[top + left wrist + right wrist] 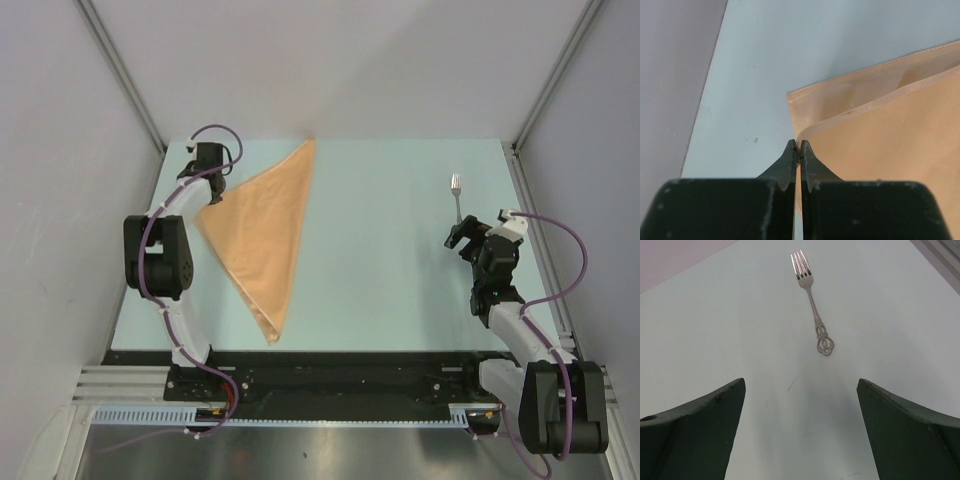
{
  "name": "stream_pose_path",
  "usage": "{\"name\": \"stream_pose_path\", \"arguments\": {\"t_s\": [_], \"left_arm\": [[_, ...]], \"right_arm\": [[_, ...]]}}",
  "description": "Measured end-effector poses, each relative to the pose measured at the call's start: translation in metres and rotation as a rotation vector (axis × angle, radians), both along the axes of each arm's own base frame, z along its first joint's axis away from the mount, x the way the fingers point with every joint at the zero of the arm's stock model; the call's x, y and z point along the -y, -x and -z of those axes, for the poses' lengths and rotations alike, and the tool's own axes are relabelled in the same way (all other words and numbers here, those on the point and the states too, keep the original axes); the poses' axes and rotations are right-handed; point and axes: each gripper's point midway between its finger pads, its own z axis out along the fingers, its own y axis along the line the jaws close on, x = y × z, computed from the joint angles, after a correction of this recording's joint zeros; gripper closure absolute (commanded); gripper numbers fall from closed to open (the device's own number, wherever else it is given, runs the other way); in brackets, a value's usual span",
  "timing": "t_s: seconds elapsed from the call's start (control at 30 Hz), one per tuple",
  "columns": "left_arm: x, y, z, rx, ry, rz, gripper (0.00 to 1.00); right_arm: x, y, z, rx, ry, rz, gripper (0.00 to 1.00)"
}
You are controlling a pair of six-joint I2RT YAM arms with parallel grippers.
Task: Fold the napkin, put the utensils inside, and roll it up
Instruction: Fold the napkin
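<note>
- The napkin [262,235] is thin, soft and floppy. It lies flat on the tabletop [380,280], folded into a big triangle.
- It looks a bit shiny, so it may slip. I think a corner or an edge is the best place to pinch it.
- The left tool [798,150] is right at the napkin's left corner. Its tips are pressed together. I cannot tell if any cloth is caught between them.
- The fork [812,302] is small, hard and light, and it lies far to the right of the napkin. It lies low and flat, so it may be tricky to pick up. The thin handle looks like the best place to grab it.
- The right tool [800,382] is also far right of the napkin, near the fork's handle end. It is open wide and holds nothing.
- Count: one napkin, one fork, two tools.
</note>
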Motion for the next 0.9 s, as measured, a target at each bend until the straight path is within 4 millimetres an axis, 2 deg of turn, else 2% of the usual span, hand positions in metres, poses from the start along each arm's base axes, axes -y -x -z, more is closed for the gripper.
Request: {"name": "stream_pose_path", "arguments": {"t_s": [0.37,0.6,0.67,0.73,0.8,0.83,0.9], "left_arm": [[-0.006,0.001,0.0,-0.001,0.0,-0.012,1.0],[-0.006,-0.004,-0.009,0.014,0.001,-0.012,0.99],[-0.006,-0.005,-0.011,0.02,0.001,-0.012,0.86],[-0.006,-0.006,-0.013,0.021,0.0,-0.01,0.6],[-0.006,-0.006,-0.014,0.017,-0.001,-0.004,0.41],[-0.006,-0.007,-0.014,0.019,0.0,-0.004,0.24],[-0.006,-0.006,-0.015,0.012,-0.003,0.0,0.17]], "right_arm": [[-0.001,0.0,0.0,-0.001,-0.001,-0.006,0.01],[-0.001,-0.001,-0.001,0.0,-0.002,-0.007,0.0],[-0.001,-0.001,-0.001,0.0,-0.002,-0.007,0.0],[-0.001,-0.001,-0.001,0.0,-0.002,-0.007,0.0],[-0.001,-0.001,-0.001,-0.001,-0.002,-0.007,0.0],[-0.001,-0.001,0.0,-0.002,-0.002,-0.007,0.0],[-0.001,-0.001,0.0,-0.003,-0.002,-0.007,0.0]]}}
